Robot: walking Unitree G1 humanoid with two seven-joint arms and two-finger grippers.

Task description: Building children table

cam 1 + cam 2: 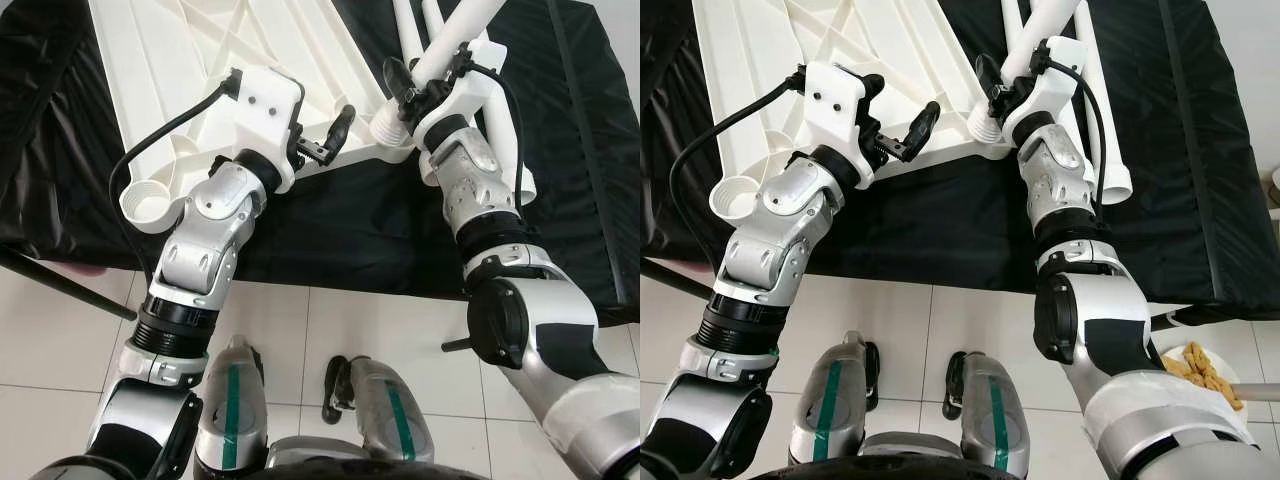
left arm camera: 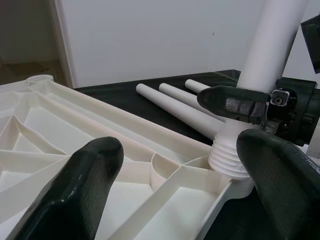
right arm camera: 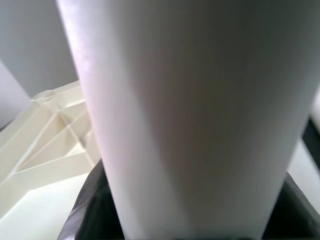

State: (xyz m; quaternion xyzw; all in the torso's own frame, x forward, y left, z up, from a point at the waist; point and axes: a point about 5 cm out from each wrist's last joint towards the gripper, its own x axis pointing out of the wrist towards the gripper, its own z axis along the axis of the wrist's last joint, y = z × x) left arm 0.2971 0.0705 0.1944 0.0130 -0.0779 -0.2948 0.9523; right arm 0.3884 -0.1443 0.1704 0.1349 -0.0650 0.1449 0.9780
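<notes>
No brand, label or readable writing shows on any part; a small pale patch on one black finger of the right gripper [image 2: 240, 107] in the left wrist view is too blurred to read. The white plastic tabletop [image 1: 200, 70] lies underside up, its ribs showing, on a black cloth [image 1: 380, 235] that covers the bench; the tabletop's far end is cut off by the upper edge of the head views. The right gripper has its fingers closed round a white table leg [image 1: 455, 45], which stands tilted with its threaded end [image 2: 227, 157] at the tabletop's near right corner socket; whether the thread has entered the socket cannot be told, since the fingers and wrist hide the joint. In the right wrist view the leg is a close blur, with black finger tips at the lower edge. The left gripper [image 1: 335, 135] hangs with its fingers spread apart and holding nothing, just beside that same corner, over the tabletop's edge. Three more white legs [image 2: 175, 102] lie side by side on the cloth beyond the corner, their far ends in sight in the left wrist view. A round corner socket [image 1: 145, 200] shows at the near left.
</notes>
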